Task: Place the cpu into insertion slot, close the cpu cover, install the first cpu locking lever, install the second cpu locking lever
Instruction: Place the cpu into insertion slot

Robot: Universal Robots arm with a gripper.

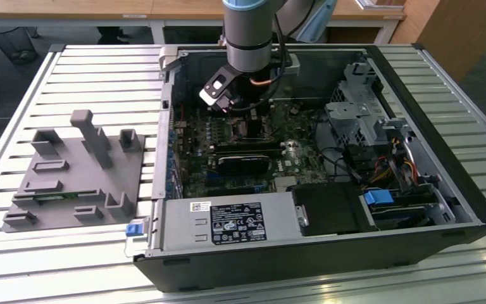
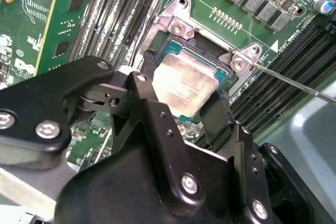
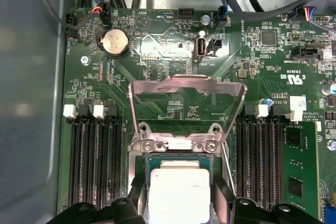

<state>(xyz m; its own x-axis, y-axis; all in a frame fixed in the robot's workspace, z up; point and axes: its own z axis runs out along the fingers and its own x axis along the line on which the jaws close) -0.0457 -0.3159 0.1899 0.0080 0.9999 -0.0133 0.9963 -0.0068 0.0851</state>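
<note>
Cpu, small flat square chip with silvery-grey metal top [image 2: 184,80]: unclamped between the two open black fingers [image 2: 218,119] of the black gripper [image 2: 178,98], one finger beside each of two opposite edges. Chip lies within the small square black-rimmed insertion slot [image 2: 205,45], directly under the fingertips. Whether it is fully seated, cannot tell.

Just beyond the fingertips, the thin silver-grey metal cpu cover frame [image 3: 186,83] stands raised on its hinge. Board shows through its cut-out centre, and it is not over the chip. Thin bare steel lever rod [image 2: 294,80] angles away from a hinge screw near one finger.

Long black memory slots [image 3: 92,166] flank the fingers on both sides. Farther past the cover, a round silver coin battery [image 3: 115,41] sits on the green circuit board [image 3: 262,77].

Exterior view: grey robot arm [image 1: 247,31] reaches down into the open black computer case [image 1: 311,266], which lies on a pale slatted metal table [image 1: 74,69]. Grey moulded fixture block [image 1: 74,177] sits well apart from the fingers, at the exterior view's left of the case.
</note>
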